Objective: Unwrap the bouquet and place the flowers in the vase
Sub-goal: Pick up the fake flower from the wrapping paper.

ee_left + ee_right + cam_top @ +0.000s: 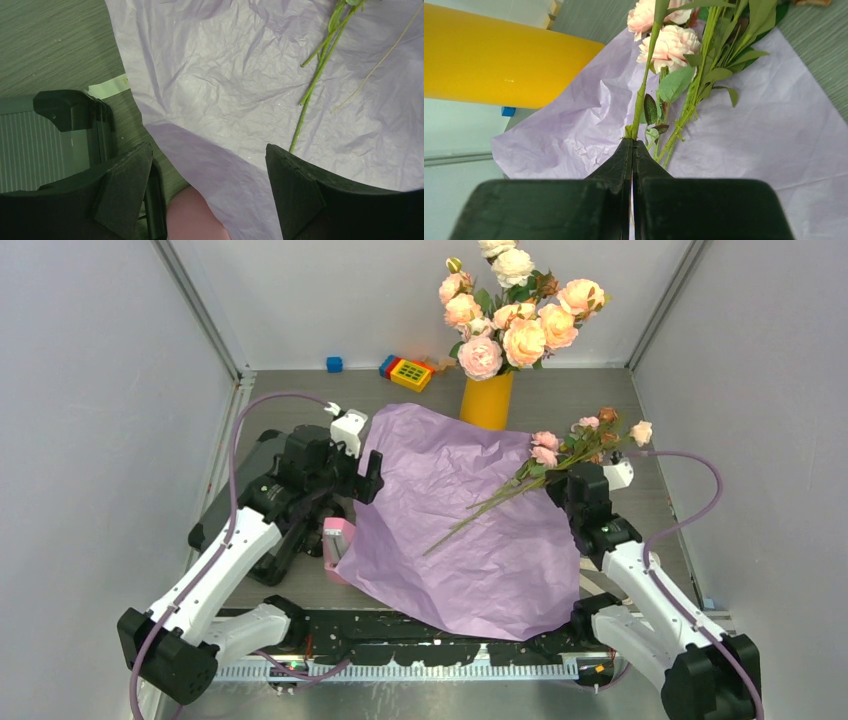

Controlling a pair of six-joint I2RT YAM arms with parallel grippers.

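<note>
Now, starting at the left, the left gripper (207,160) hangs over the left edge of the paper (450,530) with its fingers spread wide and nothing between them. The lilac paper lies opened out and crinkled across the middle of the table (600,400), so the unwrapping looks done. Behind its far edge, about midway across, stands the yellow vase (487,400), upright and already holding a bunch of big roses (510,310). Right of that, the flowers (560,450) lie slantwise over the paper, heads towards the far right and bare stem ends trailing towards the near left. The right gripper (632,145) is closed tight on a stem well below its head, with the other stems passing close beside its tips; whether it pinches them too I cannot tell. The coming move turns on this: the vase sits to the far left of that hand, near it, and the right arm is much the nearer one. By my judgement the bunch has to be swung upright, stem ends down, before it can drop into the mouth beside the big roses
</note>
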